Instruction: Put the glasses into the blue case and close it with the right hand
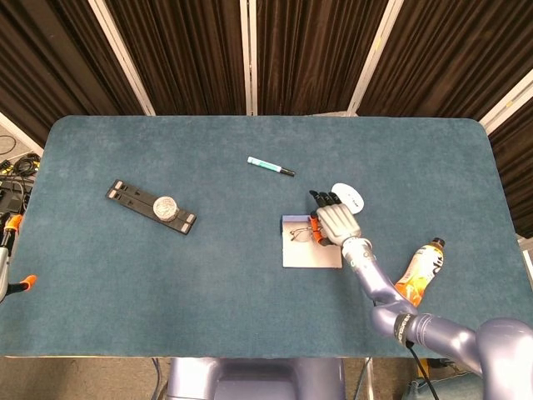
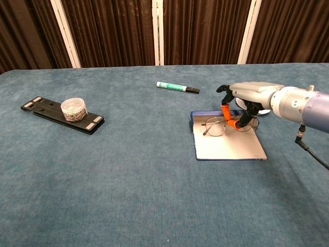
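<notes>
The blue case (image 1: 311, 255) (image 2: 226, 146) lies open and flat on the table right of centre, its pale lining facing up. My right hand (image 1: 335, 222) (image 2: 249, 98) is down at the case's far end and pinches the wire-rimmed glasses (image 1: 301, 234) (image 2: 216, 126) between orange-tipped fingers. The glasses rest on the far part of the lining. My left hand shows at the left edge of the head view.
A white mouse (image 1: 352, 197) (image 2: 262, 109) sits just behind my right hand. A teal marker (image 1: 270, 167) (image 2: 177, 87) lies further back. An orange drink bottle (image 1: 418, 272) lies to the right. On the left, a black tray (image 1: 150, 207) (image 2: 61, 115) carries a small round jar.
</notes>
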`<state>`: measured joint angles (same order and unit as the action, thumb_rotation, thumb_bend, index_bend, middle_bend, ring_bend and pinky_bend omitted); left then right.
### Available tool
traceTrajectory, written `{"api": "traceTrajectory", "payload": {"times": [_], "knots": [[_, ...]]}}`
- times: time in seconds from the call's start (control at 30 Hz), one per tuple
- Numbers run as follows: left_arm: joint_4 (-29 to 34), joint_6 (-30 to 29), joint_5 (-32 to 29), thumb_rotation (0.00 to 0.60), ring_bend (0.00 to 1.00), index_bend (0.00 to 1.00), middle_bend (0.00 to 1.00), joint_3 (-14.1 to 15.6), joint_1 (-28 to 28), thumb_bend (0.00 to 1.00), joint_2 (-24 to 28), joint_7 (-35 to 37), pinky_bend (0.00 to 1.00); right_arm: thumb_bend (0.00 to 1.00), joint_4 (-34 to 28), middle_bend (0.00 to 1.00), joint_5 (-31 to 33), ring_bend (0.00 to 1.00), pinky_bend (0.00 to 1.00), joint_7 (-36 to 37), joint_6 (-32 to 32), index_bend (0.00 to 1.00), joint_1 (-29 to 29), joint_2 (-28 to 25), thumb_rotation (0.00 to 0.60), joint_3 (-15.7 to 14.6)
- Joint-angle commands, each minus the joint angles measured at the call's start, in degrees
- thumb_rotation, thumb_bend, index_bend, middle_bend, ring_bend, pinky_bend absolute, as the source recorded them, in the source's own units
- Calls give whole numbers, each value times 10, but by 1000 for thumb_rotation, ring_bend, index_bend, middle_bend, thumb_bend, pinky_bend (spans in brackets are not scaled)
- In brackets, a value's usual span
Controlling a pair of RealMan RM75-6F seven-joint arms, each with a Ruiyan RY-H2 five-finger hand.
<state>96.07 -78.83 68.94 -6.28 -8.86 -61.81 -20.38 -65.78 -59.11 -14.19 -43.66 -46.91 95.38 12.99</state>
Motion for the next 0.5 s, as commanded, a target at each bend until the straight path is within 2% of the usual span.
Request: {"api": "traceTrajectory", "payload": {"times": [0.03,0.4,0.5], "knots": [[0,-1,-1,600,0,0,0,0,0,0,-1,-1,0,374,4,0,0,0,0,5,2,649,-2,2,600,1],[-1,-1,-3,600,0,0,0,1,-1,0,-1,0,0,374,25,0,12,0,0,-6,-9,651,-6,20,600,3],[-2,0,-4,600,0,0,0,1,-2,0,-1,0,0,370,27,0,13,0,0,-9,-14,599,-7,26,600,5]]}}
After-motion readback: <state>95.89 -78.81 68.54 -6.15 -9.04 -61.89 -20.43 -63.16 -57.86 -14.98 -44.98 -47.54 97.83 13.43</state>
